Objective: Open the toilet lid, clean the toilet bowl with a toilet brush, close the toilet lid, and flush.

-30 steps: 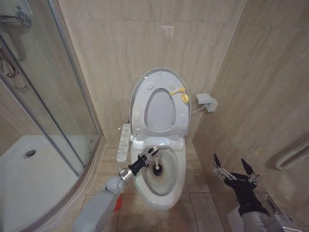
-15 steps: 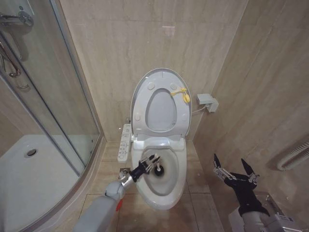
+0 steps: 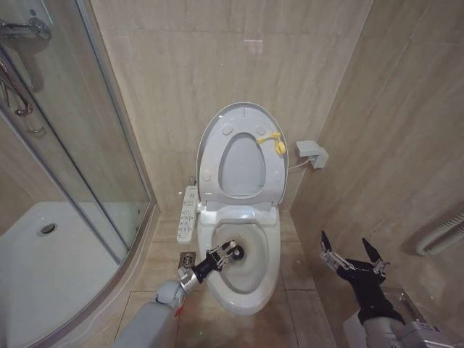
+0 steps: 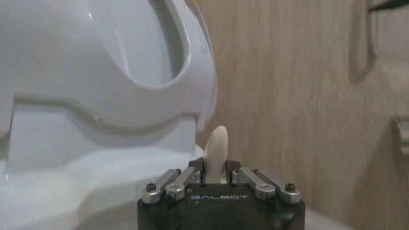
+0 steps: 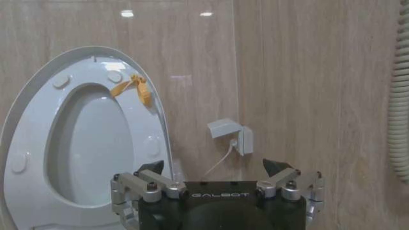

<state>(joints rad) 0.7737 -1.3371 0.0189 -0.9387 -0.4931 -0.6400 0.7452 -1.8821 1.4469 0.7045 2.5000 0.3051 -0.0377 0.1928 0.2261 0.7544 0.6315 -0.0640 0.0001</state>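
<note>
Left end effector (image 3: 221, 255) grips one toilet brush (image 3: 233, 252).

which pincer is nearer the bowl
Left. The left pincer is over the bowl's left rim, holding the brush inside it. The right pincer hangs open off to the bowl's right.

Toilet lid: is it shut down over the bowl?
No, the toilet lid stands up against the wall, leaving the toilet bowl open.
</note>
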